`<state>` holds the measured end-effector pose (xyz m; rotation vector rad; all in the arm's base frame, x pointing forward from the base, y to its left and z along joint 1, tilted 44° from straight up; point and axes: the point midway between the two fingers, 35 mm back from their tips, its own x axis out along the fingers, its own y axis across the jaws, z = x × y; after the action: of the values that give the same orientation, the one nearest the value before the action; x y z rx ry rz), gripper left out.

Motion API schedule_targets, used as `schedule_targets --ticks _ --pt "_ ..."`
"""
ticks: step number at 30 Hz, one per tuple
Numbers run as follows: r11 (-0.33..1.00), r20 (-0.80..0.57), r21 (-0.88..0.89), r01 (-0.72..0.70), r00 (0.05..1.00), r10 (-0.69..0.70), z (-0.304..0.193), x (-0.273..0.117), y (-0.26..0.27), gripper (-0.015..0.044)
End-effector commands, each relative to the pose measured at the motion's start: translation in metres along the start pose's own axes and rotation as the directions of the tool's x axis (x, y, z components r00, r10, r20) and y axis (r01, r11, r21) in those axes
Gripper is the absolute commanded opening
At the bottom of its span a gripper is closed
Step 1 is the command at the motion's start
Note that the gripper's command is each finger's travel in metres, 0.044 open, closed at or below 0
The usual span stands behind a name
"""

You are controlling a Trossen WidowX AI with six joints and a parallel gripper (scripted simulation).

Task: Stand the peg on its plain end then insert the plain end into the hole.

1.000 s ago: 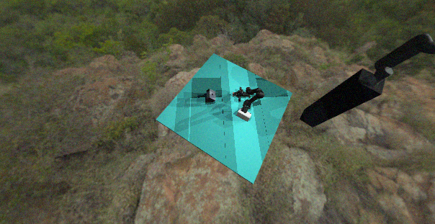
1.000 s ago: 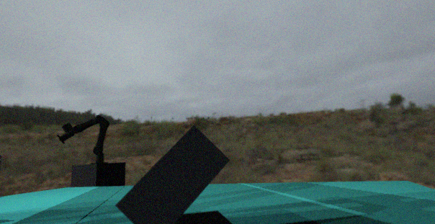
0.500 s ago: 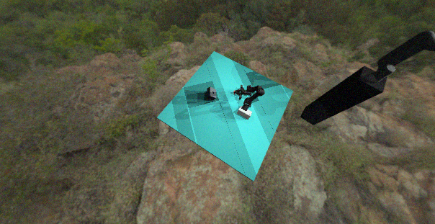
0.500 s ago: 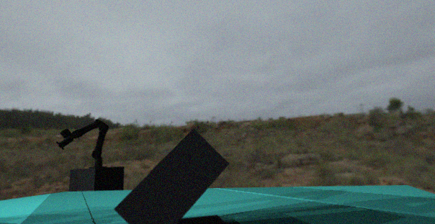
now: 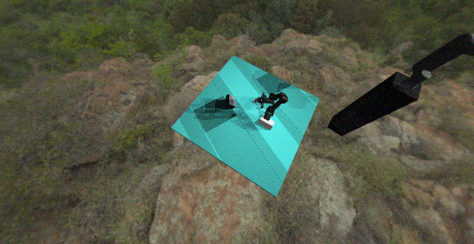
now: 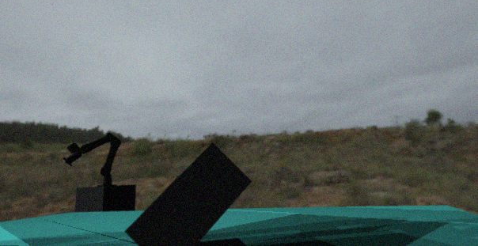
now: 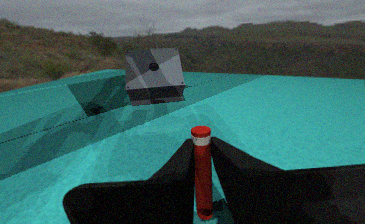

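A wide blue-green table is seen below the claw. Next in size is the sloped block, placed ahead of the claw and well apart from it. The arm is bent, and by it the claw is carried above the table. The claw is closed on the red peg; the peg is held between the fingertips, with its white band near the upper end and its plain end downward. Smallest is the dark hole, in the face of the block.

If the peg is kept tilted against the hole's direction, its plain end could be caught on the rim, and the peg could be turned in the fingers. A sideways error could be caused by the narrow grip, and the block's face would then be struck.
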<state>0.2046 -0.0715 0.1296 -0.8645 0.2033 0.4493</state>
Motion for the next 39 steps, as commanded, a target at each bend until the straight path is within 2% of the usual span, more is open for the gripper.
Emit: schedule_targets --ticks 1,39 --pt "1.000 -0.001 0.001 0.000 1.000 0.000 -0.0025 -0.0010 -0.0003 0.0049" --pt "0.999 0.052 -0.042 -0.006 0.999 0.008 -0.0052 -0.0056 -0.0012 0.0049"
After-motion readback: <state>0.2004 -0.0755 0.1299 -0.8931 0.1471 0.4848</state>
